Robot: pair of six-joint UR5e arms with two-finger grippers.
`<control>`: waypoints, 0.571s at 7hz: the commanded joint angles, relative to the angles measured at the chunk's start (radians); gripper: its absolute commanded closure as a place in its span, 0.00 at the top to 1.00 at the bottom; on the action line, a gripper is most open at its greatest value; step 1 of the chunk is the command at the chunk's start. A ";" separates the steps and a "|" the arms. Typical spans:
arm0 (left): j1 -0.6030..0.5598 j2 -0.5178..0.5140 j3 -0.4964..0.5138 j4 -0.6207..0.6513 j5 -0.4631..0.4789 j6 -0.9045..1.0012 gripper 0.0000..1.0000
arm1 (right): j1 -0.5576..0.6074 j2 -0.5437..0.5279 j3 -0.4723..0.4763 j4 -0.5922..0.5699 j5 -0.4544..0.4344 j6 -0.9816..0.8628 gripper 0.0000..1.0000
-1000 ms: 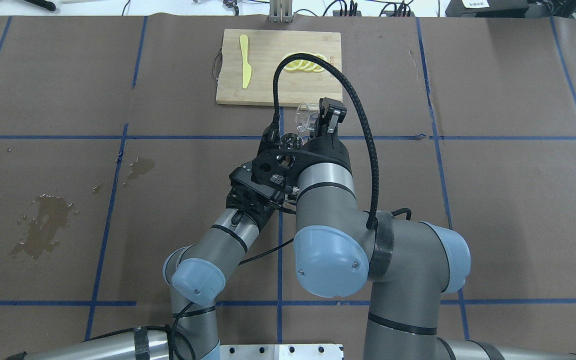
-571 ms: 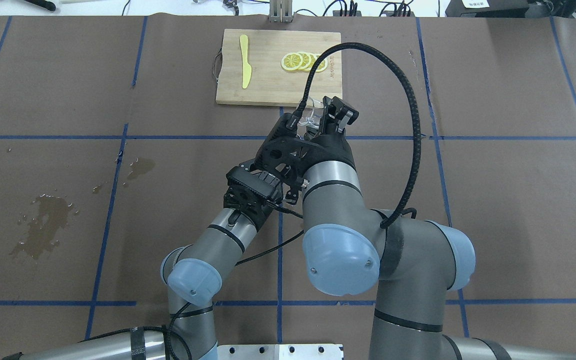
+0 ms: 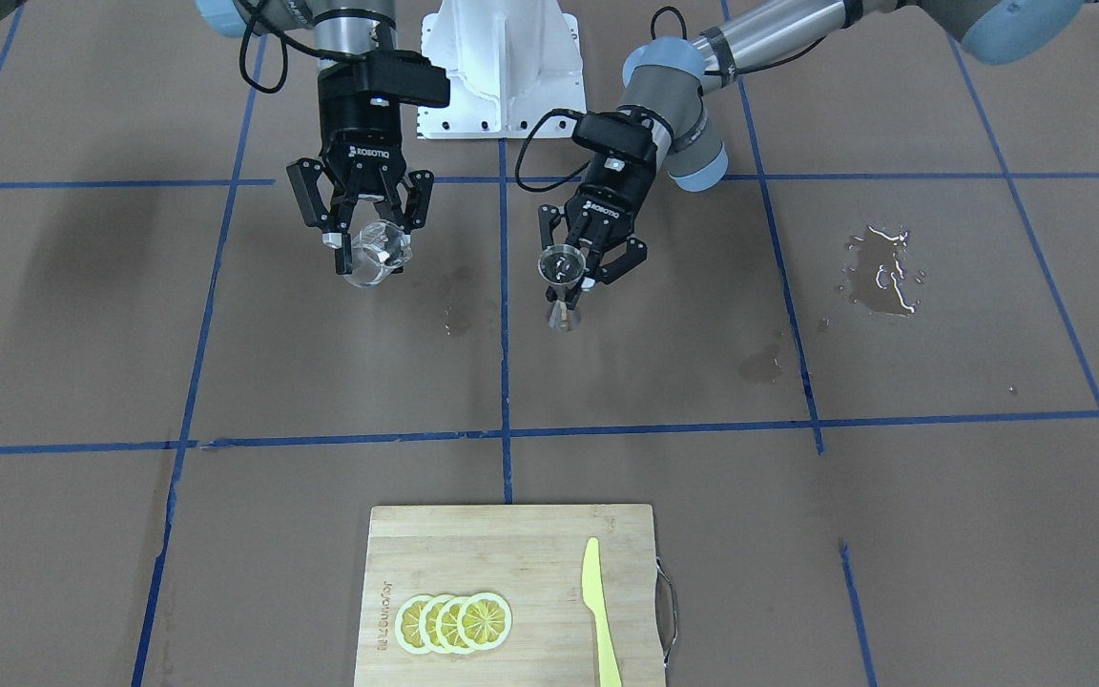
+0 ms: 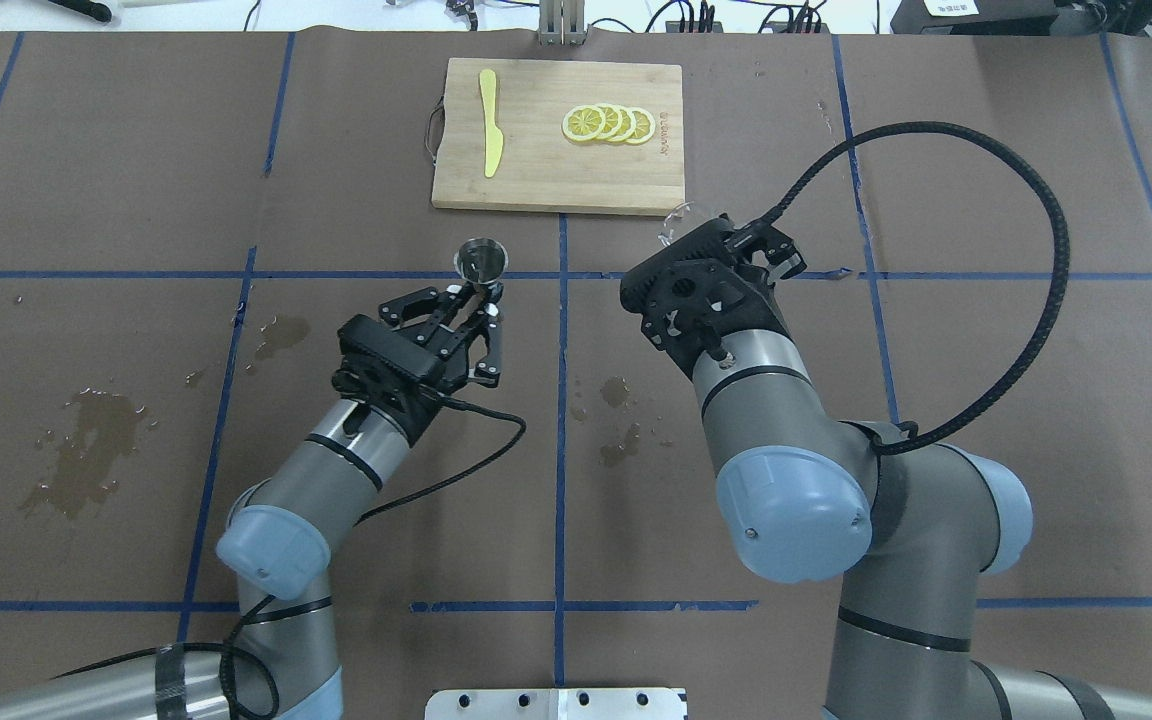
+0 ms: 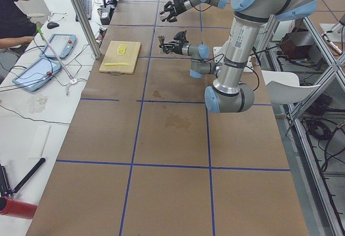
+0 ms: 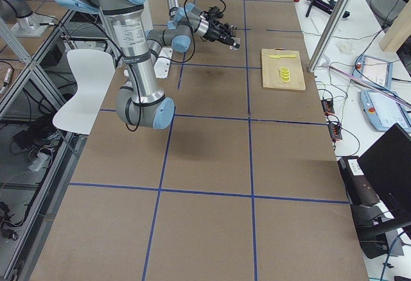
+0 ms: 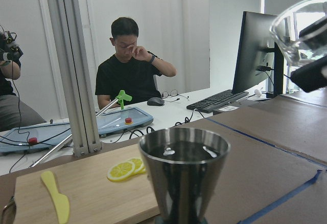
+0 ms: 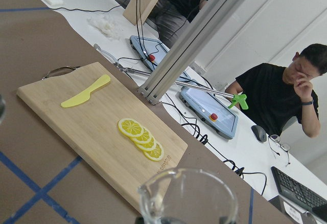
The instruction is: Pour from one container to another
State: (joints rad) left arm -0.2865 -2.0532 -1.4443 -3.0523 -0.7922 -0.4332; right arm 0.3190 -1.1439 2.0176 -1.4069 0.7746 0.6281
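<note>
left gripper [image 4: 476,295] clamped on upright jigger [image 4: 481,260], liquid inside | right gripper [image 3: 373,246] clamped on glass cup [image 3: 375,260], held above surface [image 4: 986,400] | you'll find the cup well off to the jigger's right

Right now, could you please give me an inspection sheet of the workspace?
Surface: brown table, blue tape grid, wet patches on the left and near centre.
Job's things: glass cup and jigger, both held.
Clutter: cutting board with lemon slices and yellow knife.
End effectors: left end effector shut on jigger; right end effector shut on glass cup.
Cables: black hose loops off right arm; thin cable at left wrist.
Surroundings: seated operator, monitor, keyboard.
</note>
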 commanded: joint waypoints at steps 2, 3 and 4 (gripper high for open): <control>-0.046 0.218 -0.021 -0.257 -0.007 -0.001 0.00 | 0.041 -0.076 0.032 0.009 0.067 0.056 0.00; -0.048 0.247 -0.015 -0.263 0.019 -0.002 0.00 | 0.048 -0.077 0.038 0.009 0.074 0.056 0.00; -0.056 0.340 -0.019 -0.269 0.034 -0.009 0.00 | 0.051 -0.080 0.042 0.009 0.083 0.056 0.00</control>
State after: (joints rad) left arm -0.3338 -1.8012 -1.4615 -3.3030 -0.7774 -0.4364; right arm 0.3631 -1.2194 2.0541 -1.3976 0.8450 0.6835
